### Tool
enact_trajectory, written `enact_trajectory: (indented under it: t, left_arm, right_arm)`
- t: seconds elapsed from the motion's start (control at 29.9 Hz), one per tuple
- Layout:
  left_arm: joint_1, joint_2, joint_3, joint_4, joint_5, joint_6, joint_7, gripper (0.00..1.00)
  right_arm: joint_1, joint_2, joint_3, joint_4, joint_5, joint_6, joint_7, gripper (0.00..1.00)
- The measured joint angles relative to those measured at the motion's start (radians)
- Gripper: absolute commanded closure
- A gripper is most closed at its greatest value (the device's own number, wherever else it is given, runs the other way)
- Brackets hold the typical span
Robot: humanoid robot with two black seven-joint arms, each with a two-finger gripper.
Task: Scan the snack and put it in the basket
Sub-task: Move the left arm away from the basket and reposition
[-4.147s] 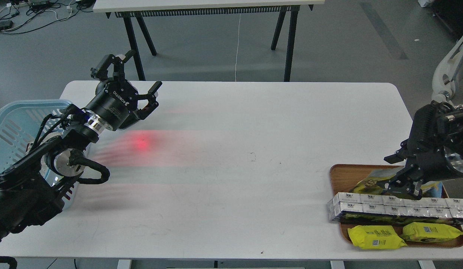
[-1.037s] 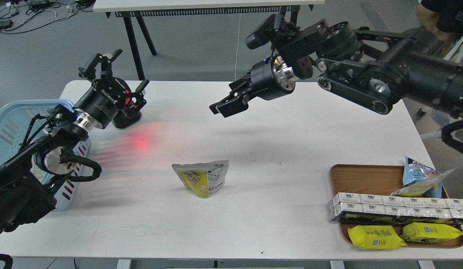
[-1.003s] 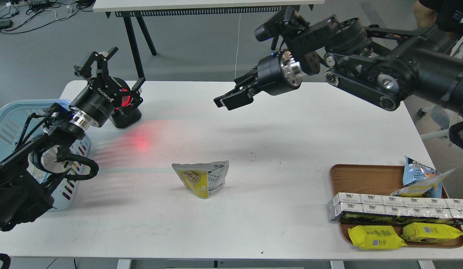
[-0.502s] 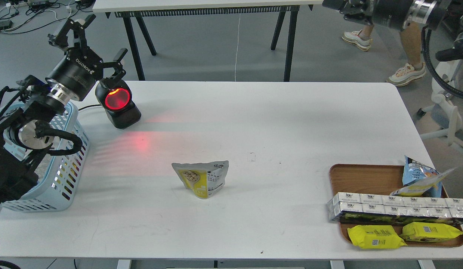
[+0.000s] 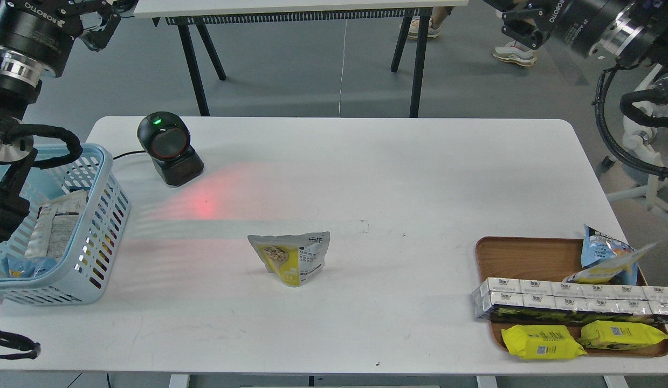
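The snack (image 5: pixel 290 258), a small pouch with a white-grey top and yellow lower part, stands upright on the white table (image 5: pixel 409 178), left of its middle. The light blue basket (image 5: pixel 99 253) sits at the table's left edge with a few packs inside. My left gripper (image 5: pixel 104 19) is high at the top left corner, far above the basket, and its fingers are partly cut off. My right gripper (image 5: pixel 520 21) is high at the top right and also cut off. Neither is near the pouch.
A black scanner (image 5: pixel 169 148) stands at the back left and casts a red glow on the table. A brown wooden tray (image 5: pixel 522 253) at the front right holds a blue-and-yellow bag (image 5: pixel 608 258), a row of white boxes (image 5: pixel 571 299) and yellow packs (image 5: pixel 541 342).
Both arms have lifted away from the table towards the top corners. The scanner is uncovered and its window has gone from bright red to dark. The pouch is now on the table.
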Motion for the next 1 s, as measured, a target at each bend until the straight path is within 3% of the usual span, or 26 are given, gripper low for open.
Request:
enact_trajectory:
  t: [0.2,0.33,0.54,0.7,0.9,1.0]
  left_arm:
    - [-0.086,0.020,0.048,0.059,-0.014,0.000,-0.041,0.00]
    - [-0.183,0.072,0.160,0.063,-0.014,0.000,-0.049,0.00]
    - [-0.411,0.156,0.466,0.022,-0.013,0.000,-0.050,0.00]
    - [-0.691,0.182,0.774,-0.064,-0.001,0.000,-0.051,0.00]
    - [-1.025,0.132,1.121,-0.245,0.139,0.000,-0.051,0.00]
    - [-1.134,0.074,1.236,-0.361,0.321,0.000,-0.062,0.00]
  right_arm:
    - [-0.022,-0.028,0.000,0.005,0.001,0.000,0.000,0.04]
    - [-0.046,-0.031,0.001,0.008,0.013,0.000,0.000,0.04]
    - [-0.083,-0.043,0.002,0.007,0.101,-0.002,0.000,0.04]
    - [-0.126,-0.046,0.002,0.007,0.246,-0.014,0.000,0.04]
    - [-0.174,-0.054,-0.001,0.019,0.282,-0.016,0.000,0.04]
    - [-0.182,-0.077,-0.001,0.032,0.283,-0.016,0.000,0.04]
